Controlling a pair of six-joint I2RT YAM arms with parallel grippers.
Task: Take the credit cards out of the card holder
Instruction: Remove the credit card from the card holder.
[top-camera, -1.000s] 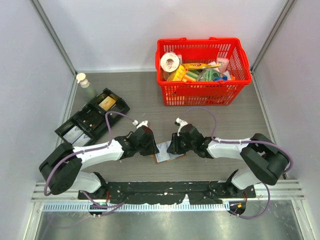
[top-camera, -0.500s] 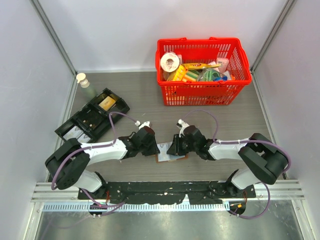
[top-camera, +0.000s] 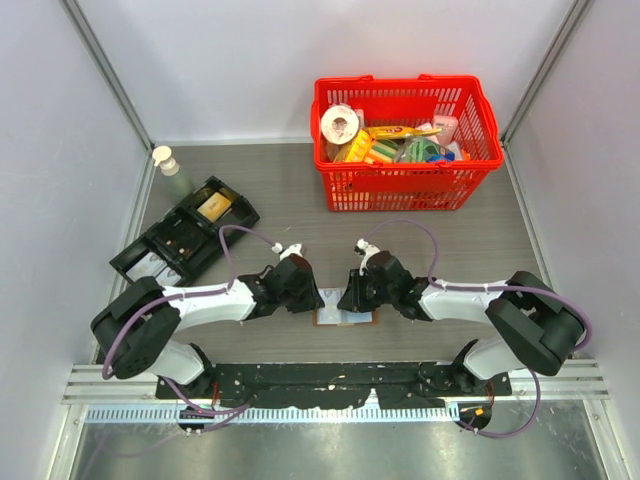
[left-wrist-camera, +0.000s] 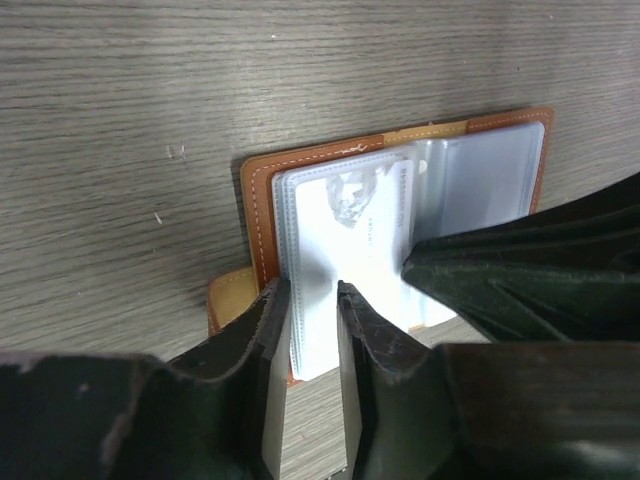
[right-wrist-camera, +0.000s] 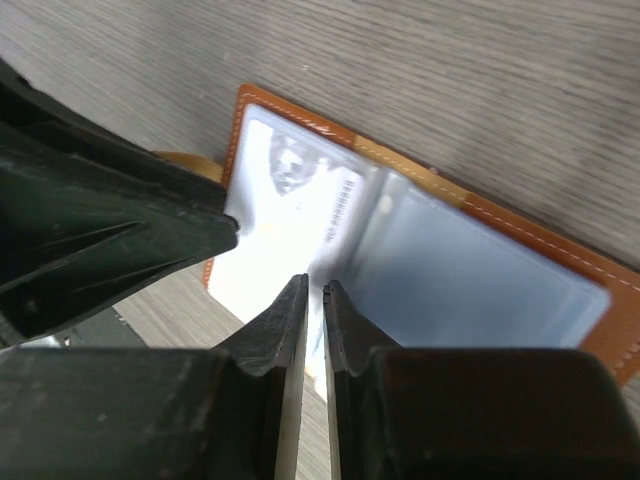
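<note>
The card holder (top-camera: 347, 316) lies open on the table between my two grippers, brown leather outside with clear plastic sleeves inside. In the left wrist view its leather edge (left-wrist-camera: 254, 210) frames a sleeve with a white card (left-wrist-camera: 350, 235) in it. My left gripper (left-wrist-camera: 308, 288) has its jaws a little apart, straddling the near edge of that sleeve. My right gripper (right-wrist-camera: 314, 282) has its jaws all but closed, tips on the fold between the white card (right-wrist-camera: 290, 205) and an empty sleeve. From above, the left gripper (top-camera: 306, 296) sits at the holder's left edge and the right gripper (top-camera: 352, 298) over its middle.
A red basket (top-camera: 345, 190) full of items stands at the back right. A black compartmented tray (top-camera: 185, 237) lies at the left, with a small bottle (top-camera: 168, 162) behind it. The arms' bases line the near edge.
The card holder has turned from tilted to square with the near edge and slid slightly right. Both grippers have shifted a little with it and stay on it.
</note>
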